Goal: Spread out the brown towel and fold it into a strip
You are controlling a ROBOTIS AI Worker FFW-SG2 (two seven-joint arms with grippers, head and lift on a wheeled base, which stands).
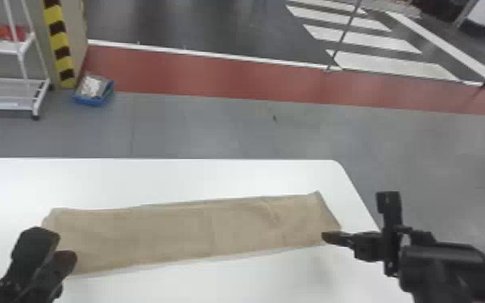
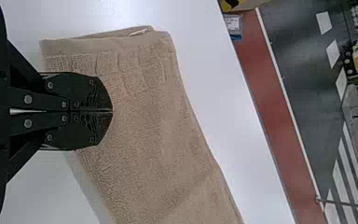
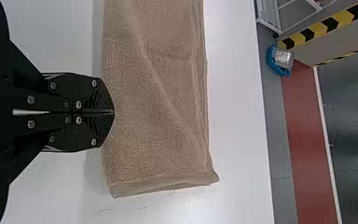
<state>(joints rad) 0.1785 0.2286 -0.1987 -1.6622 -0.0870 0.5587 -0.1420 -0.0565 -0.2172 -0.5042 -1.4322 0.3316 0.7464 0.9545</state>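
In the head view, the brown towel (image 1: 173, 229) lay as a strip on the white table (image 1: 153, 181). In the left wrist view, the left gripper (image 2: 112, 110) was clenched, empty, over one end; light pressure seemed best (dragging might skew the layers). In the right wrist view, the right gripper (image 3: 114, 112), likewise clenched, wanted gentle outward smoothing.
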